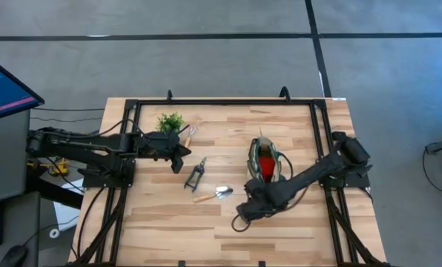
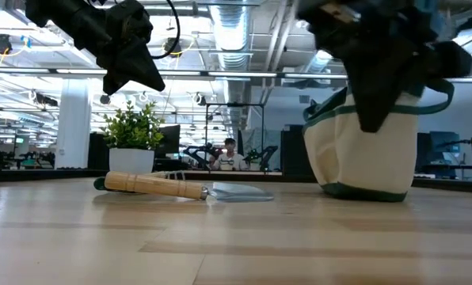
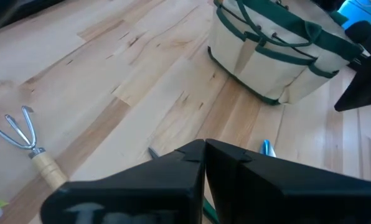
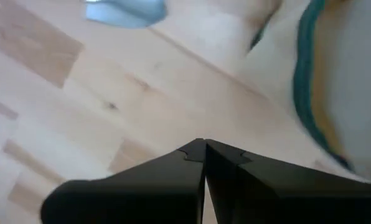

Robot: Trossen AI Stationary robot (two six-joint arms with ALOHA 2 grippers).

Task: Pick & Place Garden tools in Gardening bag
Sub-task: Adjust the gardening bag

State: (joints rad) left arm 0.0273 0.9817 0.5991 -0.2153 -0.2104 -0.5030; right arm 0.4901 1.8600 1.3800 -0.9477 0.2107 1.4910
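I see a red piece already inside the small cream cloth bag with dark green trim, which stands on the right half of the pale wooden table. Three tools are still out: the dark metal shears, the wooden-handled trowel with a shiny blade just beside them, and the wooden-handled rake by the little green potted plant. So I think most of the job is left. My right gripper is squeezed together and holds nothing, near the bag and trowel. My left gripper is together too, empty, near the plant. Only the high view shows inside the bag; the low view shows a person far behind.
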